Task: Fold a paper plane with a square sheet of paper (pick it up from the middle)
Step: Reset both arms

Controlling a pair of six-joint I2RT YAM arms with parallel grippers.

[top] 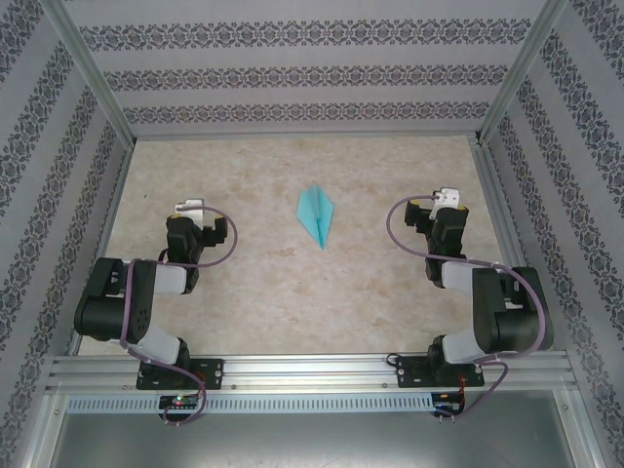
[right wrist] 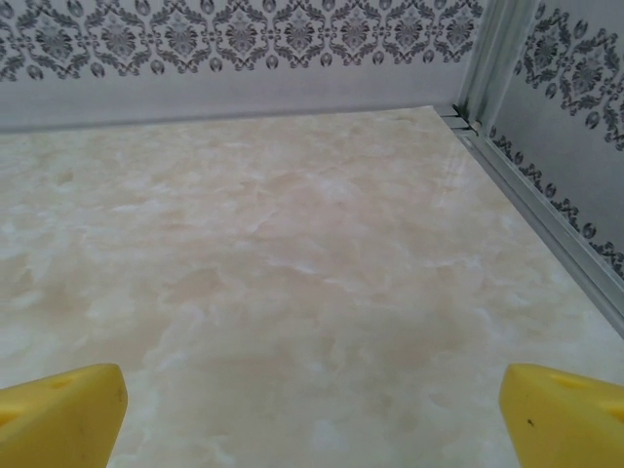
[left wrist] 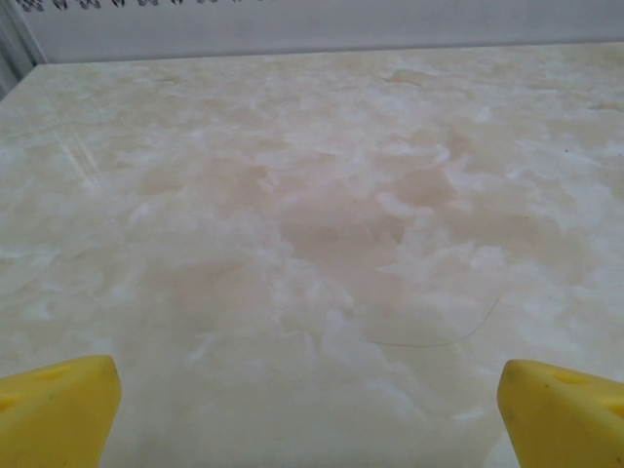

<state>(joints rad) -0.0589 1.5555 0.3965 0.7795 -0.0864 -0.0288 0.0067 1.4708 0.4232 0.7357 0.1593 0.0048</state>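
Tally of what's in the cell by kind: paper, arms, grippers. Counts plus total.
Teal-blue folded paper plane: 1
Black robot arms: 2 (left arm, right arm)
Two-finger grippers with yellow fingers, both open and empty: 2 (left gripper, right gripper)
Total: 5

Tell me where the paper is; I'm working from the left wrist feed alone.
Observer: It's already folded. The paper plane lies flat on the table, to the right of the left gripper.
Operator: Which way does it point?
Observer: Its sharp tip points toward the table's near edge.
Operator: Is the right gripper near it?
Observer: No. The right gripper sits well apart from it, fingers spread, holding nothing.
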